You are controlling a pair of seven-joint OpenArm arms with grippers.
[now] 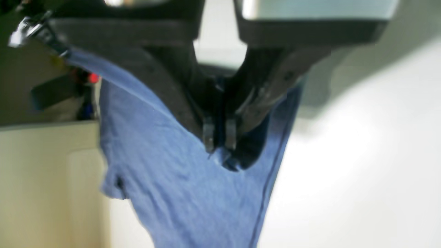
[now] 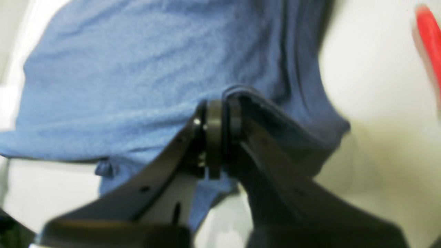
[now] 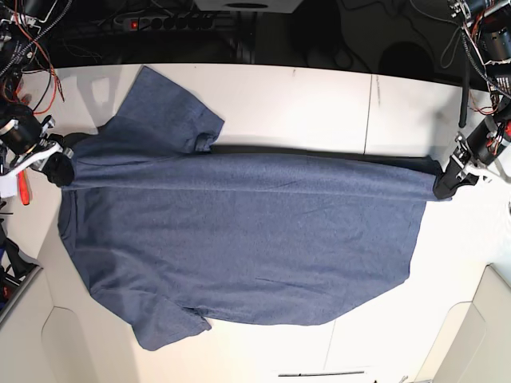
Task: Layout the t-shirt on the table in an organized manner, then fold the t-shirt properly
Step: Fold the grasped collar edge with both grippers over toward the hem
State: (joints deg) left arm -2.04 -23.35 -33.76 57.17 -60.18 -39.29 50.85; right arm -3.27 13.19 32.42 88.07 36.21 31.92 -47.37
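Red item (image 3: 23, 187) on table (image 3: 303, 104), nr R gripper (image 3: 69, 167). Both grippers pinched on t-shirt (image 3: 255, 247) – 1 edge lifted between R & L gripper (image 3: 441, 191). Base cam shows sleeve beyond lifted edge; L wrist cam doesn't show red item.

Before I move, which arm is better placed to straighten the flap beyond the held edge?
Probably right: its jaws pinch the t-shirt nearer the flap. The left jaws grip the opposite end.
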